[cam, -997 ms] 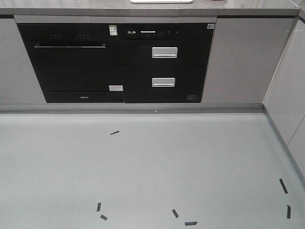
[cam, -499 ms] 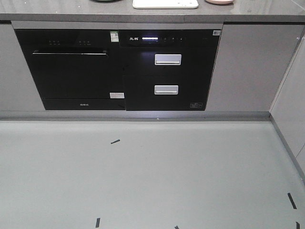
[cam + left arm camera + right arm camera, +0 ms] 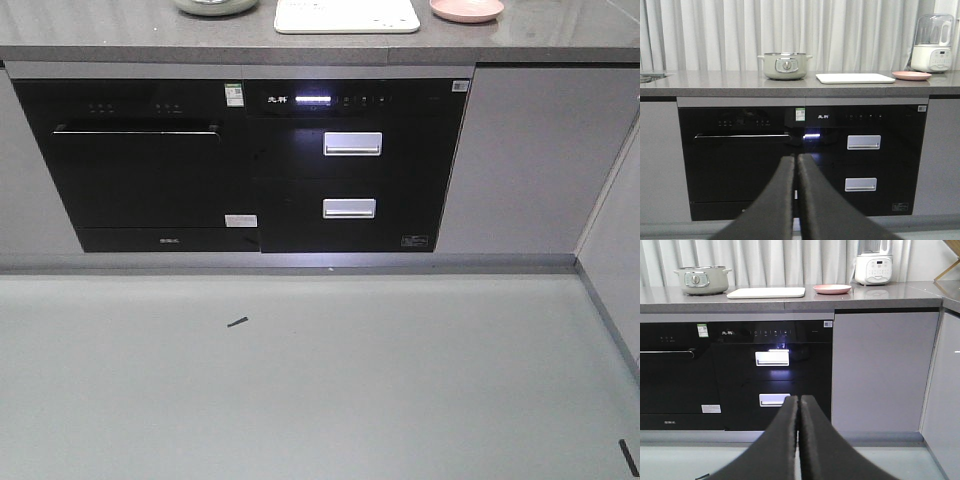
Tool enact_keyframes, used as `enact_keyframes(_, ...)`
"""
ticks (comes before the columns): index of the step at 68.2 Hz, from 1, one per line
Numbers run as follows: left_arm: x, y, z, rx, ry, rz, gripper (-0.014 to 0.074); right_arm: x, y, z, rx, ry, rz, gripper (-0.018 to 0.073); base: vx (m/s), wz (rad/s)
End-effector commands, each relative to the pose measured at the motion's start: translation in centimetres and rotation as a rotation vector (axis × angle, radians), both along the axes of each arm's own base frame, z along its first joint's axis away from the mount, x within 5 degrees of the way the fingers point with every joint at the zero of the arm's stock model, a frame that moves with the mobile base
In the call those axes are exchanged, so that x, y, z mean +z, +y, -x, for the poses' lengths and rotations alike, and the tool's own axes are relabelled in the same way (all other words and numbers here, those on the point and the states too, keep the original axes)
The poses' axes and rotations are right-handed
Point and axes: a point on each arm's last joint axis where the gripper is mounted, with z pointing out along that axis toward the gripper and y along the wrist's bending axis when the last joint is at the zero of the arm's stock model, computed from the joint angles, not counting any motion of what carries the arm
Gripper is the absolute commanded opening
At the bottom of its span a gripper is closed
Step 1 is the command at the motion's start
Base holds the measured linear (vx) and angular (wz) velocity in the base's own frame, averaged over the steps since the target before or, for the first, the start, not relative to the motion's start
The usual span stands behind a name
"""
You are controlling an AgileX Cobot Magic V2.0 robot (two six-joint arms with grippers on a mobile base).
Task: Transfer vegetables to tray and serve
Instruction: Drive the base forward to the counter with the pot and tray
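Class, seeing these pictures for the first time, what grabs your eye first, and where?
The glossy black appliance bank fills the cabinet front under the grey counter. On it sit a pale pot, the white tray and a pink plate. The left tool and right tool, both shut, point at it.

Pale curtains (image 3: 790, 30) hang behind a grey stone desk (image 3: 120, 40). Black built-in appliances (image 3: 350, 170) sit beneath it, beside grey cabinet doors (image 3: 525, 160) and above a grey floor (image 3: 320, 380).
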Motion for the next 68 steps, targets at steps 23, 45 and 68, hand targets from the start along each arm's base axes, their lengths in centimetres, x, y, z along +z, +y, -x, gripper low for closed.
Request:
enact_keyframes(23,-0.17,-0.01,0.04,-0.002,-0.057,0.008,-0.0006,0.37,-0.04,-0.02,-0.007,-0.063,0.01,-0.0008,0.21,-0.02)
enact_keyframes(45,-0.17,-0.01,0.04,-0.002,-0.057,0.008,-0.0006,0.37,-0.04,-0.02,-0.007,-0.063,0.01,-0.0008,0.22,-0.03)
enact_keyframes(68,-0.17,-0.01,0.04,-0.002,-0.057,0.008,-0.0006,0.37,-0.04,-0.02,-0.007,-0.063,0.01,-0.0008,0.21,-0.03)
